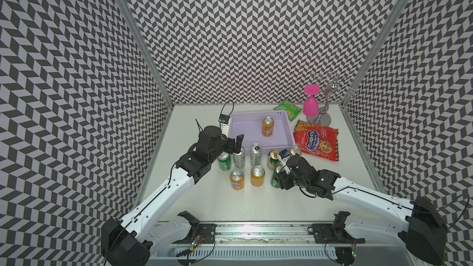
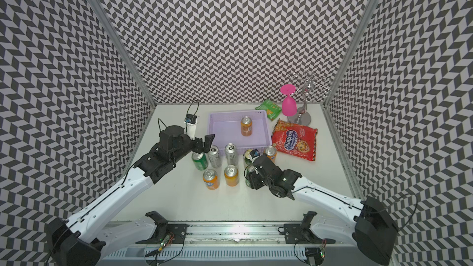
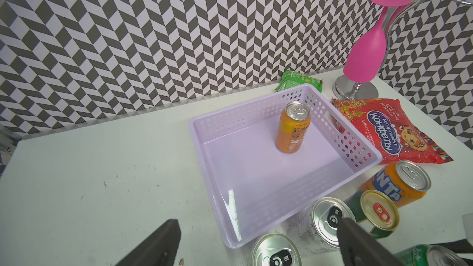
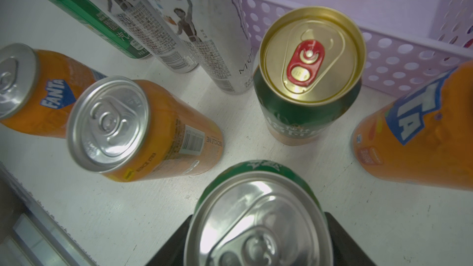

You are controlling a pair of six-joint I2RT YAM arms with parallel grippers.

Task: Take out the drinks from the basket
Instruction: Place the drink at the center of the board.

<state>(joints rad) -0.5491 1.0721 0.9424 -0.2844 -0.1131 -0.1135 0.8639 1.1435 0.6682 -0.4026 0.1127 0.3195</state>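
Orange can (image 1: 267, 126) upright in basket (image 1: 249, 134), long axis vertical, top up, toward 1 o'clock of its floor. Left gripper (image 1: 238, 145) spread, empty, at basket's 7 o'clock. Right gripper (image 4: 258, 236) clasps upright green can (image 4: 256, 200) at 5 o'clock; its base hidden.

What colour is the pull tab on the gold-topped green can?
Red. The pull tab on the gold-topped green can shows best in the right wrist view.

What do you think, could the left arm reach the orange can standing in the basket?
Probably yes: the left gripper hangs open and empty beside the basket, and the orange can stands alone inside.
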